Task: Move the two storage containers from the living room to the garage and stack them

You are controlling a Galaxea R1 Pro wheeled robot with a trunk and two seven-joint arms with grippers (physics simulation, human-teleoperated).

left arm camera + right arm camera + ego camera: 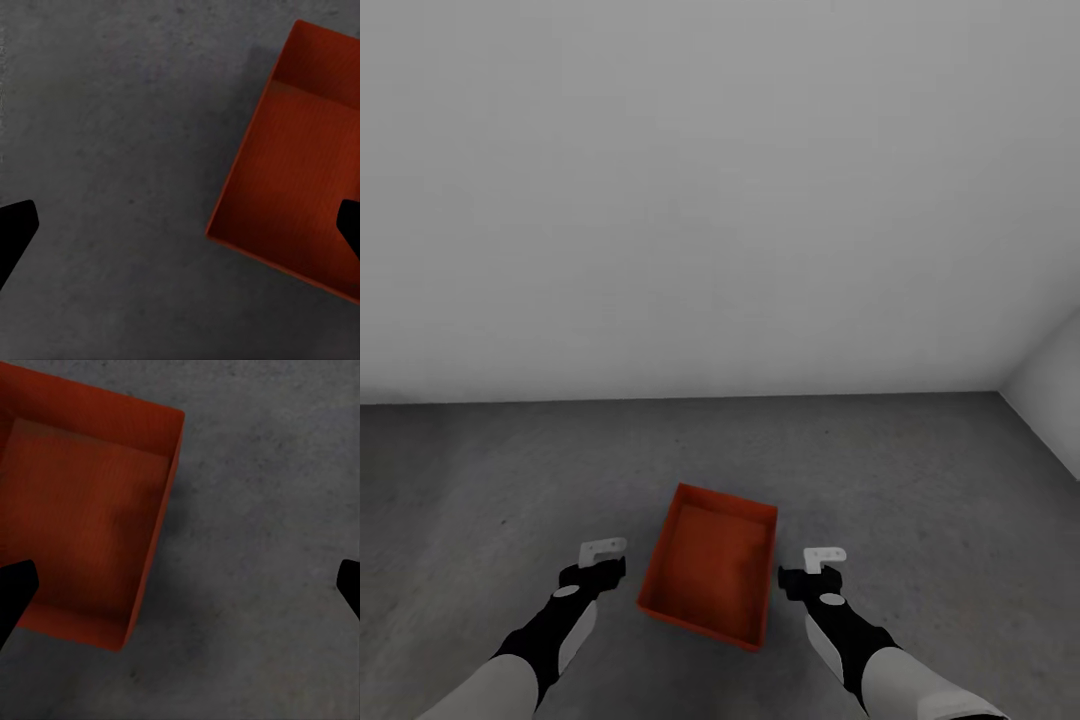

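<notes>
Orange-red container [710,575] on concrete floor [920,470], between my grippers | long axis runs away from me (slightly skewed) | left gripper [603,560] and right gripper [818,567] spread apart, empty, equally near.

storage container [289,161] cut by left wrist frame edge, likewise in right wrist view, both forearms cropped below

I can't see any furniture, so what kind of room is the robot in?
Probably a garage: a bare grey concrete floor, plain white walls, and just one orange-red storage container sitting on the floor.
</notes>
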